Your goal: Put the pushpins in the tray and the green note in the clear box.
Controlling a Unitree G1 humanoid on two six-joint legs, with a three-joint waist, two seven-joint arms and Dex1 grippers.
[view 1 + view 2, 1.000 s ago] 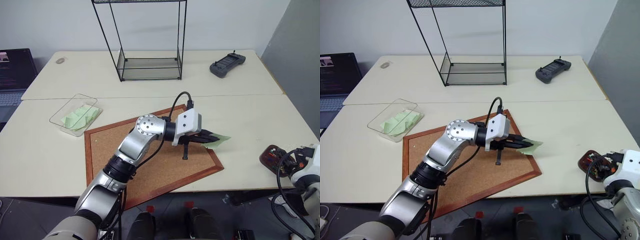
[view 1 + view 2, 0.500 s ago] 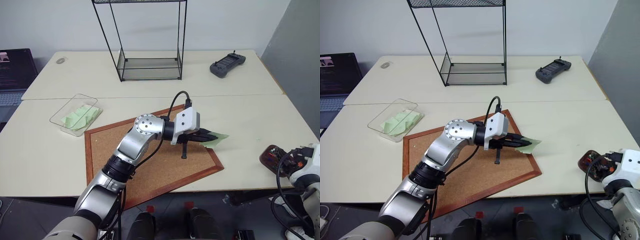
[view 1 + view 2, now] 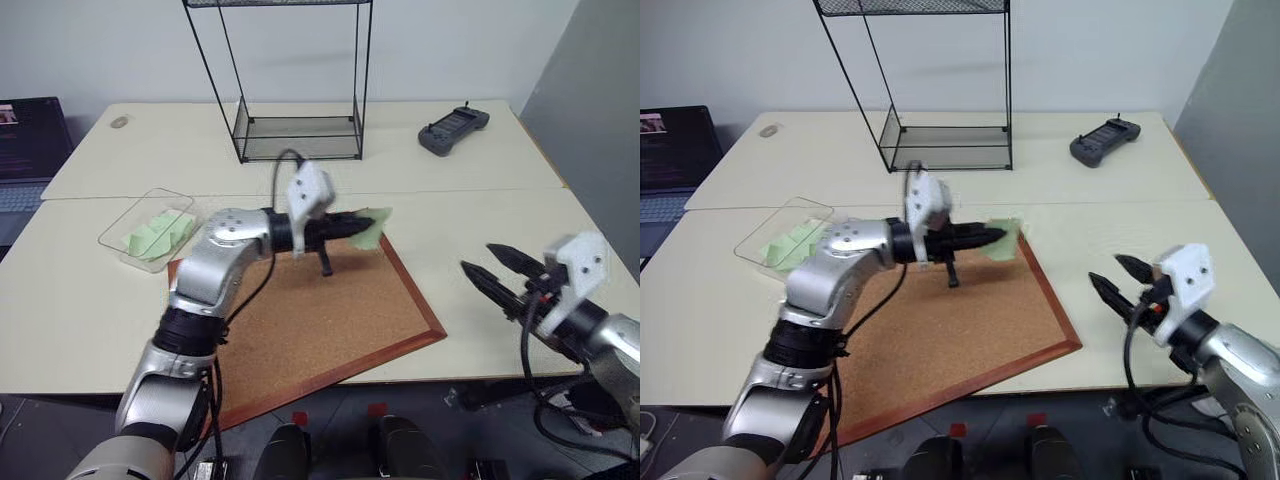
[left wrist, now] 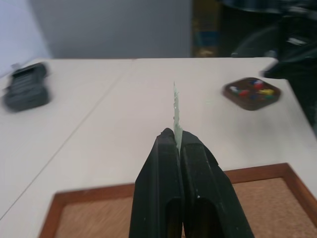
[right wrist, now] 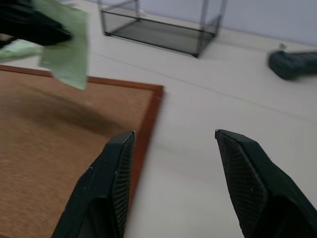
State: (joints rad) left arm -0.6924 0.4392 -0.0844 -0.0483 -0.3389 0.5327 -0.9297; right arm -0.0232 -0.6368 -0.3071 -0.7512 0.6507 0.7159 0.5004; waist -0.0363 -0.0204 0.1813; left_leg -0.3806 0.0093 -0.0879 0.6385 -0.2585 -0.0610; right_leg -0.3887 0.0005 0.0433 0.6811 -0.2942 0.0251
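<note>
Left gripper (image 3: 352,227) was clamped on the green note (image 3: 370,226), lifted above the corkboard (image 3: 330,320); the clear box (image 3: 125,225) waited back beside its elbow. Right gripper (image 3: 491,268) hung apart and empty, pushpins (image 4: 252,90) apparently already lying in the tray (image 4: 229,92).

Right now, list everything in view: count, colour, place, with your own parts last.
green note: one, pale green, pinched above the board's far edge
cork board: one, brown cork in a reddish frame, on the near table
clear box: one, transparent, left of the board, holding pale green papers
tray: one, dark reddish-brown, on the table, holding coloured pushpins
wire shelf: one, black, on the far table
controller: one, dark grey, far right
laptop: one, dark, far left
left gripper: shut on the note
right gripper: open, empty
</note>
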